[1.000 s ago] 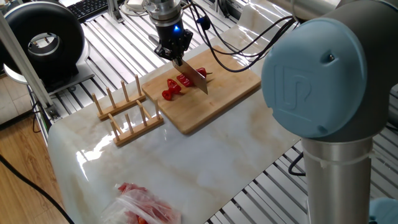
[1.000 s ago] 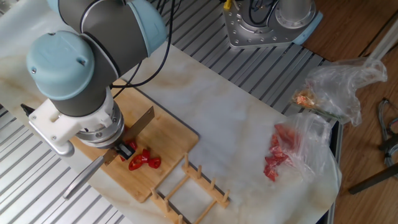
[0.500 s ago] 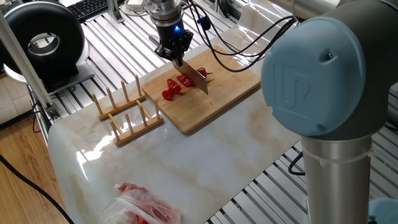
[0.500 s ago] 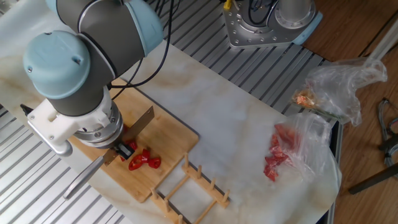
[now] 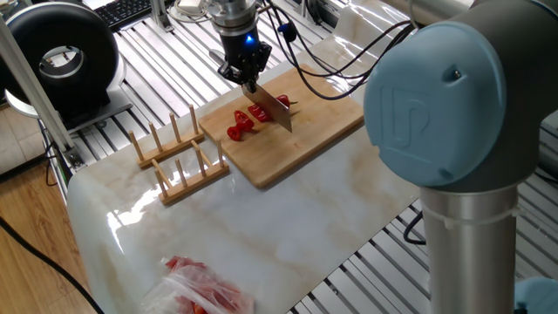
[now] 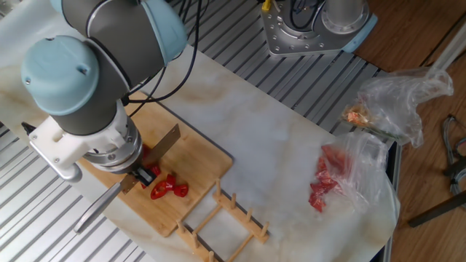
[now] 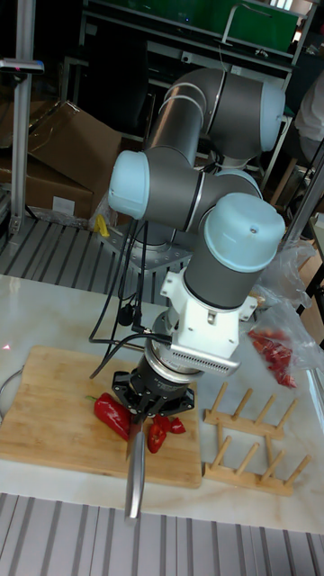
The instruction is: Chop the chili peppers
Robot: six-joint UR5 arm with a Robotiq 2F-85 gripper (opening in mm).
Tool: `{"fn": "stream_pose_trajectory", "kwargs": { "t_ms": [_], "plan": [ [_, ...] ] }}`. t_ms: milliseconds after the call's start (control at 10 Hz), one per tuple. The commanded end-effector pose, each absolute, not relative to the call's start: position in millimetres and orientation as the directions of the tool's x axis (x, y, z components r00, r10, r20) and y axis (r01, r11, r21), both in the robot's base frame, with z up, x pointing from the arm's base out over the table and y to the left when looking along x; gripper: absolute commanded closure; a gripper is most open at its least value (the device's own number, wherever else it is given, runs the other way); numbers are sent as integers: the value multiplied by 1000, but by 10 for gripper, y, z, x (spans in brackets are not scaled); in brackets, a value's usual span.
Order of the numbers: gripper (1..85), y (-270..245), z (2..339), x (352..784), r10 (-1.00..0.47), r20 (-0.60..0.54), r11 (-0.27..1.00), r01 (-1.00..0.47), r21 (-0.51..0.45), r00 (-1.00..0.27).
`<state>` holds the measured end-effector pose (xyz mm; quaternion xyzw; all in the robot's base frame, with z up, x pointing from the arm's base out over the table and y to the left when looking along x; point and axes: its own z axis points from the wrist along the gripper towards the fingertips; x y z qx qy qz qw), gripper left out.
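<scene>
While the big grey and light-blue robot arm (image 7: 193, 225) is bending over the white marble surface (image 5: 288, 218), its black end effector (image 5: 244, 71) is clamped on the blade of a flat silver knife (image 5: 276, 109). The blade is slanting down over the light wooden cutting board (image 5: 305, 135). In one fixed view its edge is sitting right at the glossy red chili peppers (image 5: 248, 119), which are lying on the board. Some of the peppers are small cut chunks on one side of the blade, and a bigger red piece with a dark stem is peeking out on the other side. In the tall fixed view the bigger piece (image 7: 112, 412) is lying just beside the small chunks (image 7: 162, 432), under the end effector (image 7: 144, 405).

A wooden rack with upright pegs (image 5: 179, 157) is standing just beside the board. A clear plastic bag with red showing through it (image 6: 335, 178) is lying well apart from the board, near the edge of the surface. A second crinkled clear bag (image 6: 397, 98) is sitting near it.
</scene>
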<state>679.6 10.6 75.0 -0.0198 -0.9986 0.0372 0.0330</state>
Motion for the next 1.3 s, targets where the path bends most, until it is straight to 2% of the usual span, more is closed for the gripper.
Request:
{"fn": "stream_pose_trajectory", "kwargs": {
  "t_ms": [0,1200],
  "plan": [
    [843,134,772,6749,41,87,998,37,-45,-995],
    [843,156,707,6734,45,105,999,43,-20,-993]
  ]
}}
